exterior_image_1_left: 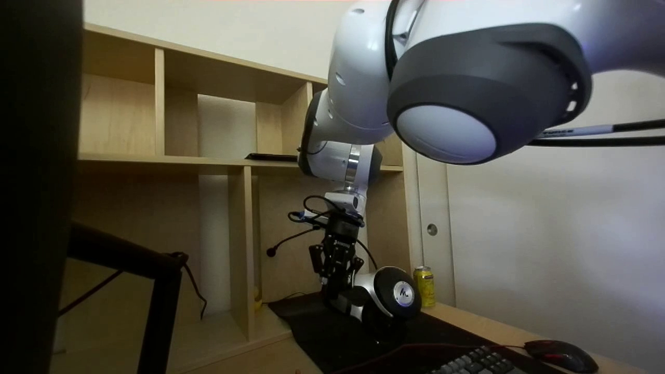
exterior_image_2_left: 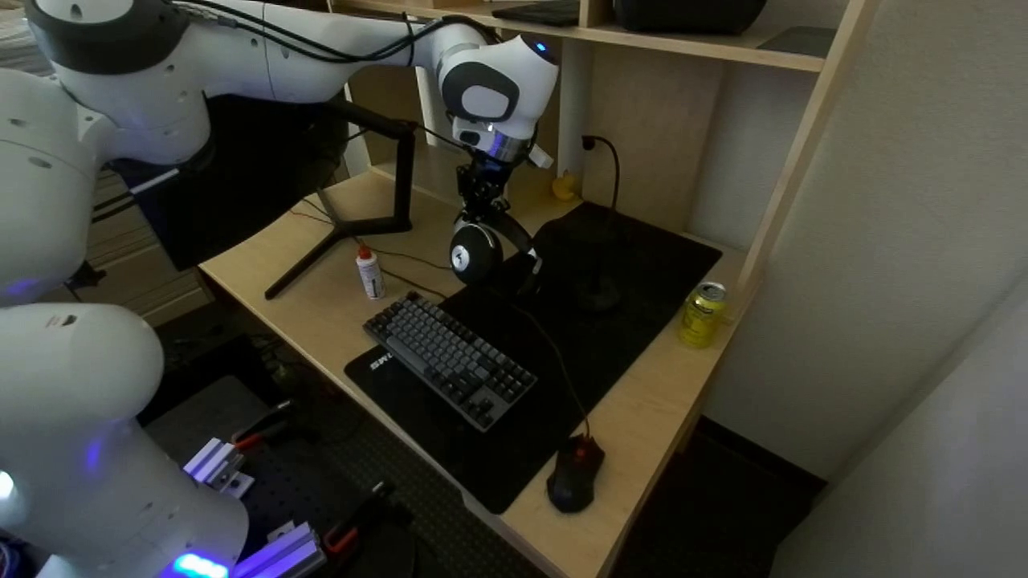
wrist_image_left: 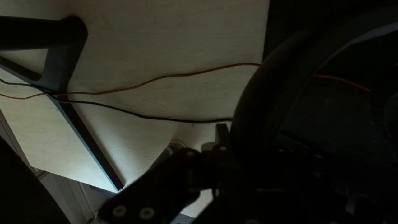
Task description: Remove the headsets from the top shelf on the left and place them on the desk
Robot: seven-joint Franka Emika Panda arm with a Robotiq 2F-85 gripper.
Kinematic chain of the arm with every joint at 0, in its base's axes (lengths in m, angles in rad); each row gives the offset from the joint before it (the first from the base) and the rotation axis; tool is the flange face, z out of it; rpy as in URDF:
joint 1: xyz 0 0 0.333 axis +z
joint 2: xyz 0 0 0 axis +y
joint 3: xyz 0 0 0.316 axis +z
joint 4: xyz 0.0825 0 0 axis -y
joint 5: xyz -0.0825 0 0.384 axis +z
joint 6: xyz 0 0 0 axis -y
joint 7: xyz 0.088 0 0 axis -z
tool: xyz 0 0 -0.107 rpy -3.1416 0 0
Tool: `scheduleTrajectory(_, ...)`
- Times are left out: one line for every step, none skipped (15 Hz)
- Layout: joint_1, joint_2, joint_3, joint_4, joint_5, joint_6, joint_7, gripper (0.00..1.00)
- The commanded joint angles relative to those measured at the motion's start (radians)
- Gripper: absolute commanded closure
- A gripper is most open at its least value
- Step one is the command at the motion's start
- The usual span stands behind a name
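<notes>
Pinching the headband [wrist_image_left: 269, 93], the Robotiq gripper [exterior_image_1_left: 336, 289] is holding black-and-silver over-ear headphones [exterior_image_1_left: 387, 293] low over the mat-covered desk [exterior_image_2_left: 634, 401], their long axis slanting down to ear cups [exterior_image_2_left: 475, 253] that are pointing toward the keyboard [exterior_image_2_left: 450, 361].

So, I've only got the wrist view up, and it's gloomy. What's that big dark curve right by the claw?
Observer: The headband of some over-ear headphones. Hidden from you, an ear cup carries a round silver badge.
Operator: Oh, neat. And are we up high or down low?
Observer: Low: in both exterior views the claw is beneath the level of the top shelf.
Operator: Is there anything out of my sight that I might knock over?
Observer: Possibly the yellow can: it stands upright on the bare wood of the desk, beside the black mat.
</notes>
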Motion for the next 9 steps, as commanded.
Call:
scheduleTrajectory(0.013, 0.019, -0.029, -0.034, 0.010, -0.056, 0.000, 0.95)
scheduleTrajectory(0.007, 0.012, -0.015, -0.033, 0.019, -0.052, 0.000, 0.95)
scheduleTrajectory(0.010, 0.018, -0.018, -0.040, 0.028, -0.043, 0.000, 0.95)
scheduleTrajectory(0.010, 0.021, -0.017, -0.043, 0.035, -0.034, 0.000, 0.95)
scheduleTrajectory(0.011, 0.021, -0.014, -0.043, 0.039, -0.020, 0.000, 0.95)
scheduleTrajectory(0.012, 0.022, -0.015, -0.044, 0.046, -0.009, 0.000, 0.95)
scheduleTrajectory(0.015, 0.025, -0.019, -0.048, 0.053, -0.001, 0.000, 0.95)
scheduleTrajectory(0.019, 0.029, -0.025, -0.054, 0.059, -0.004, 0.000, 0.95)
scheduleTrajectory(0.021, 0.032, -0.030, -0.061, 0.061, -0.020, 0.000, 0.95)
